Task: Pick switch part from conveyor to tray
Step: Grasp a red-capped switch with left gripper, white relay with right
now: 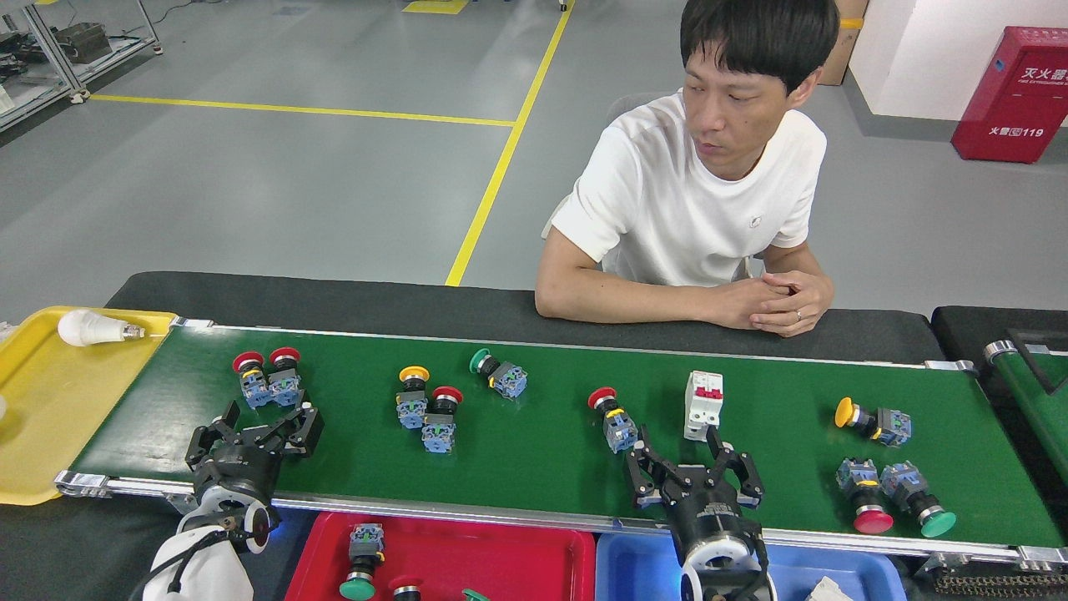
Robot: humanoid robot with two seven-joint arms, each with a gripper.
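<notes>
The conveyor (pixel 542 467) carries several push-button switch parts. A red-capped pair (pixel 267 377) lies at the left. My left gripper (pixel 260 427) hovers open just in front of that pair, nothing between its fingers. A yellow and a red switch (pixel 425 406), a green one (pixel 498 373) and a single red one (pixel 613 415) lie mid-belt. My right gripper (pixel 686 464) stands open at the belt's near edge, right of the single red switch and in front of a white breaker (pixel 702 405). The red tray (pixel 517 559) below the belt holds a few switches.
A yellow switch (pixel 872 420) and a red and green pair (pixel 889 499) lie at the belt's right end. A blue tray (pixel 634 568) sits beside the red one. A yellow tray (pixel 50 417) with a bulb (pixel 88 327) is at the left. A person's arms (pixel 709 305) rest behind the belt.
</notes>
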